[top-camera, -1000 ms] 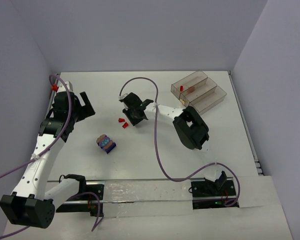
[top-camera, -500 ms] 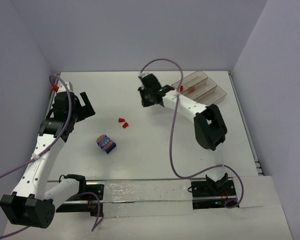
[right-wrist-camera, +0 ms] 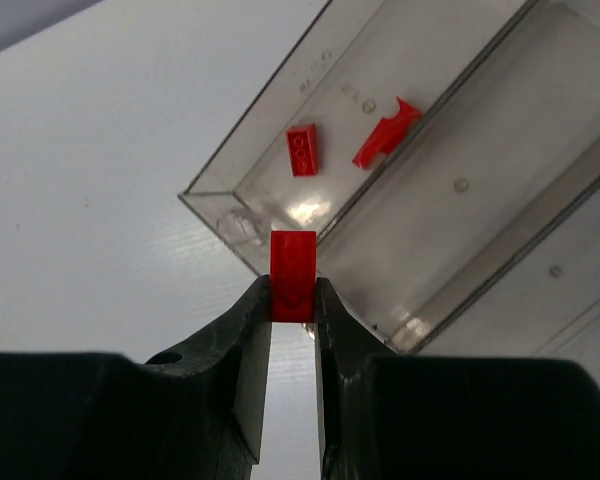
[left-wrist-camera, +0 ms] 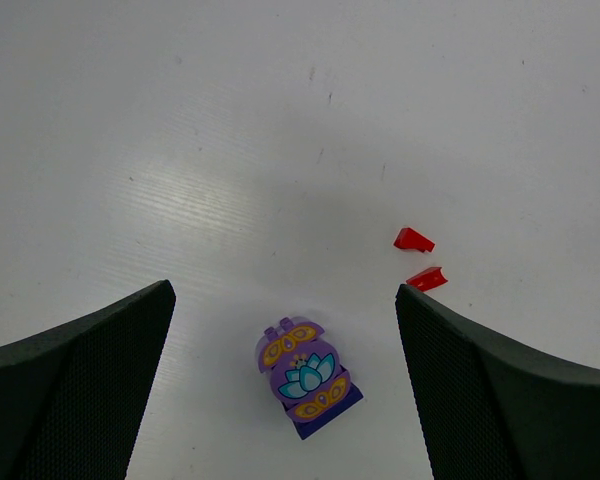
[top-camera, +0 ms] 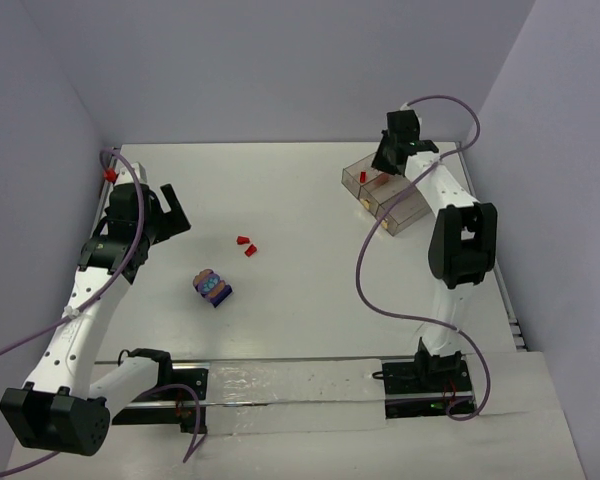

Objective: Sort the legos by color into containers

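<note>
1 red brick (right-wrist-camera: 293, 262) is clenched in the right tool (right-wrist-camera: 292, 300), hanging over the tray's (right-wrist-camera: 450, 240) corner, beside the compartment holding 2 reds (right-wrist-camera: 302, 150). Dropped here, it may clip the wall and bounce onto the bench (right-wrist-camera: 80, 150). Left tool (left-wrist-camera: 282, 290) gapes empty above the purple brick (left-wrist-camera: 305, 375).

The table (top-camera: 310, 320) is white and the tray (right-wrist-camera: 460, 230) smoky clear. The red bricks (left-wrist-camera: 413, 239) are plain and bright; the purple brick (left-wrist-camera: 302, 375) carries a teal lotus, gold ornaments and a dark blue base.
</note>
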### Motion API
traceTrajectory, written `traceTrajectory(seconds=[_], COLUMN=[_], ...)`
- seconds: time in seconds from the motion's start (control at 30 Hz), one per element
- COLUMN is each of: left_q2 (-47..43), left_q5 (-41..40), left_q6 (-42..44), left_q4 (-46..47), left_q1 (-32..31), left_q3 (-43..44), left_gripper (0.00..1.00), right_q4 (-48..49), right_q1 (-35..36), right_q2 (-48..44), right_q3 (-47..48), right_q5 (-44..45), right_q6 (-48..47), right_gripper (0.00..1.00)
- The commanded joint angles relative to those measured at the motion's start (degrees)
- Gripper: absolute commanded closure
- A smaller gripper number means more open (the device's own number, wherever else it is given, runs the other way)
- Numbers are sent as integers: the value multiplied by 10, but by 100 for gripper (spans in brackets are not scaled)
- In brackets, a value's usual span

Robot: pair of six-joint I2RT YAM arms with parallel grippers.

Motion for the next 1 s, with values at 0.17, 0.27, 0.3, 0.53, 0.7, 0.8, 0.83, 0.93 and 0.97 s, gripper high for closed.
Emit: traceTrajectory(seconds=[0.17, 0.27, 0.3, 0.53, 0.7, 0.8, 0.83, 0.93, 0.97], left_q2=[4, 2, 1, 1, -1, 0, -1, -3, -4], left_q5=[-7, -11, -11, -11, -7, -4, -2, -1, -1], left_q6=[1, 2, 2, 2, 1, -1, -1, -1, -1], left_q4=[9, 5, 4, 3, 5, 6, 5, 4, 4], left_q1=[-4, -4, -4, -4, -4, -4, -4, -4, -4], left_q3=[15, 15, 15, 17, 16, 15, 15, 15, 15], left_gripper=[1, 1, 1, 1, 1, 1, 1, 1, 1], right_q4=[-56, -74, -76, -88, -58, -57, -57, -71, -71], right_q1=[-2, -2, -2, -1, 8, 14, 15, 16, 16], right_q2=[127, 150, 158, 176, 122, 113, 115, 131, 135], right_q3=[179, 210, 219, 253, 210, 207, 209, 227, 233], right_q5=[22, 24, 21, -2, -6, -3, -4, -4, -5], right_q6=[2, 2, 2, 0, -15, -21, -22, -22, -21], right_gripper=[75, 70, 57, 28, 28, 28, 28, 28, 28])
